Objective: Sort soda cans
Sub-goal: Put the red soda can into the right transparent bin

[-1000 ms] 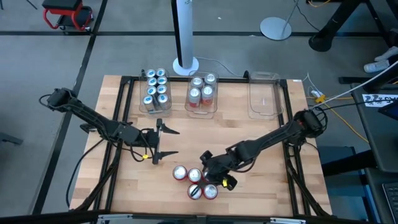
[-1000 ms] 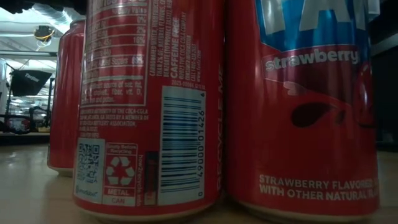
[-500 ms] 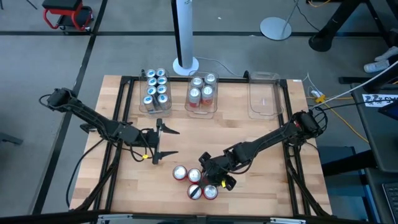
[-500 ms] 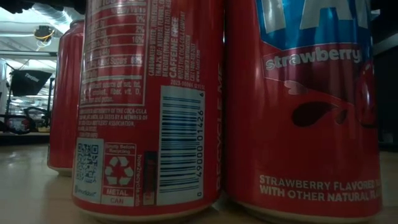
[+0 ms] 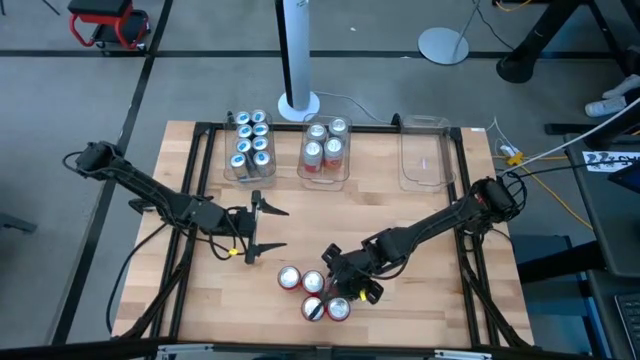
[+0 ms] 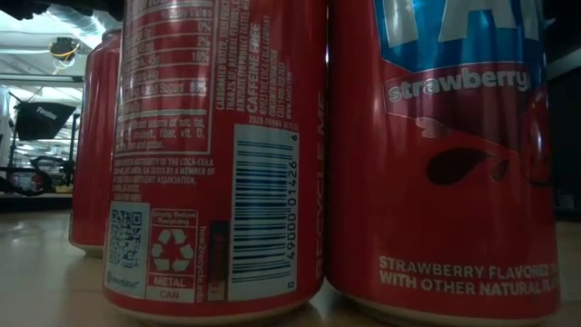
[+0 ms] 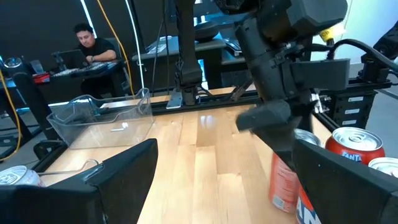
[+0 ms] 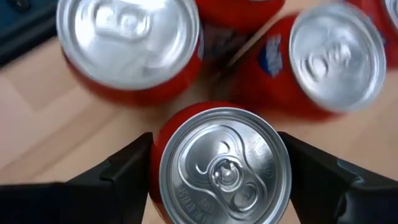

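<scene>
Two red soda cans fill most of the frame, standing upright side by side on the wooden table [image 6: 54, 291] and touching or nearly so. The left can [image 6: 218, 154] shows its nutrition panel, barcode, QR code and recycling mark, while the strawberry can [image 6: 445, 154] on the right carries a blue-and-white logo and the words "strawberry flavored". A third red can [image 6: 95, 145] stands behind at the left, before a dim room with equipment.
</scene>
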Robot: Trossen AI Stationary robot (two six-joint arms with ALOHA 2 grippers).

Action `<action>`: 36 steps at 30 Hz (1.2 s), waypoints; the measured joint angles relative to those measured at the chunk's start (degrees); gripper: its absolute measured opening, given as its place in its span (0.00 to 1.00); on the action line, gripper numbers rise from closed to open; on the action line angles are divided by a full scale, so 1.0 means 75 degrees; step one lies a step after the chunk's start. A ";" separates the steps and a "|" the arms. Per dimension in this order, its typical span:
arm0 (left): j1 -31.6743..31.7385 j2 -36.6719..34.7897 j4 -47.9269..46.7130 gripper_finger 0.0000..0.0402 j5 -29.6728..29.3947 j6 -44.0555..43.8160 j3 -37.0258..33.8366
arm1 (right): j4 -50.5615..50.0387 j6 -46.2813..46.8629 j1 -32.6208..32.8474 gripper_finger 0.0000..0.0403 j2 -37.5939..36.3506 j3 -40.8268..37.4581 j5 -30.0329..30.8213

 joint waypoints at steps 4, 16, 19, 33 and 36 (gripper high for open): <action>0.0000 0.0006 -0.0003 0.89 0.0000 0.0000 0.0000 | -0.0664 -0.0001 0.0000 0.72 -0.0497 -0.0014 0.0430; 0.0000 0.0006 0.0003 0.89 0.0000 -0.0003 0.0000 | -0.3223 0.0256 -0.0299 0.72 -0.2521 0.0004 0.2417; 0.0015 0.0006 0.0005 0.89 0.0000 -0.0003 0.0000 | -0.4168 0.0418 -0.0612 0.72 -0.2973 0.0004 0.3063; 0.0015 0.0006 0.0012 0.89 0.0000 0.0037 0.0000 | -0.5938 -0.0474 -0.4016 0.72 -0.4652 0.0004 0.4712; 0.0015 0.0006 0.0017 0.89 -0.0003 0.0140 0.0000 | -0.5625 -0.1099 -0.4966 0.72 -0.4664 -0.0001 0.4661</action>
